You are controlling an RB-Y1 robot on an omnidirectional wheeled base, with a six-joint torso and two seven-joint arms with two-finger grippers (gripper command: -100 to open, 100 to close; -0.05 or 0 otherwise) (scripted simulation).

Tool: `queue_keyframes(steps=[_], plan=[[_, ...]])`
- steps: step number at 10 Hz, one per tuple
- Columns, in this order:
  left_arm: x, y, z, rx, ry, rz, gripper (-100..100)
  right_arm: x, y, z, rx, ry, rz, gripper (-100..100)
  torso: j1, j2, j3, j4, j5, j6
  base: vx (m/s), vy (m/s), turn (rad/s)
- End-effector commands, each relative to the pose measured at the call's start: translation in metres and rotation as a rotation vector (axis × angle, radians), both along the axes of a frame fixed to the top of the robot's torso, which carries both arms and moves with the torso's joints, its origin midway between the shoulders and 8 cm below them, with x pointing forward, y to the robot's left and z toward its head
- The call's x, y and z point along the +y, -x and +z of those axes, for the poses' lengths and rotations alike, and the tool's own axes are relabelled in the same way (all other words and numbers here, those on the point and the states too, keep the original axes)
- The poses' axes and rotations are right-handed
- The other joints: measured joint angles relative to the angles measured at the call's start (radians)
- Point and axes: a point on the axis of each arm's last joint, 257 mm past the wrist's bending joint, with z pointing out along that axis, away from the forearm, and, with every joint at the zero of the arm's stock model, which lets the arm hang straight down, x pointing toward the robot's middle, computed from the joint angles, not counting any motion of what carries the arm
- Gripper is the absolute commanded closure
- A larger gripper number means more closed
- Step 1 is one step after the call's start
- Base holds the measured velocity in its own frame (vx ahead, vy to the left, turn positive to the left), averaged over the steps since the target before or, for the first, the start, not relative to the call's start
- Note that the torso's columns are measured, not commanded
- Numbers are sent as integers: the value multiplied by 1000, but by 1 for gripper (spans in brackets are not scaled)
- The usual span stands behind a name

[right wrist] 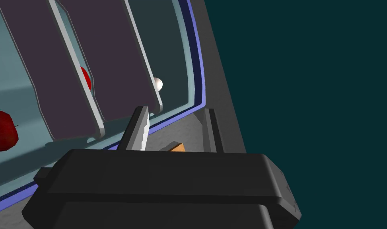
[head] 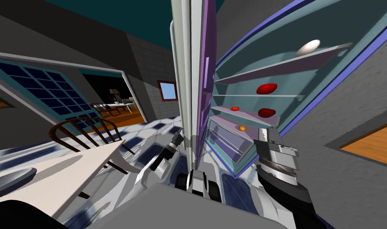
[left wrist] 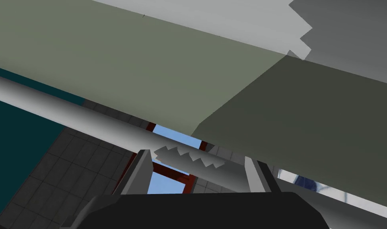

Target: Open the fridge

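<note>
Grey-white slab fridge door [head: 183, 79], frame centre, already wide open; likely heavy, stiff. Left gripper [left wrist: 195, 156] unclenched, fingertips at smooth grey cylindrical handle bar [left wrist: 89, 117]; slippery, hook there.

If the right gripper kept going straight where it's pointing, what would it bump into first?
Probably the open fridge's blue-purple front rim ahead of the right gripper, beside the dark purple shelves, though depth is unclear.
</note>
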Motion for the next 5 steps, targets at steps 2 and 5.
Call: queue_keyframes(steps=[2, 5], plan=[[-10, 3, 15, -34, 16, -43, 100, 0, 0, 0, 0, 0, 0, 0, -3, 1, 0, 0, -1, -1, 82, 279, -132], [-19, 9, 8, -20, 2, -73, 100, 0, 0, 0, 0, 0, 0, 0, -8, 6, 5, -4, 0, 0, 47, 163, -82]])
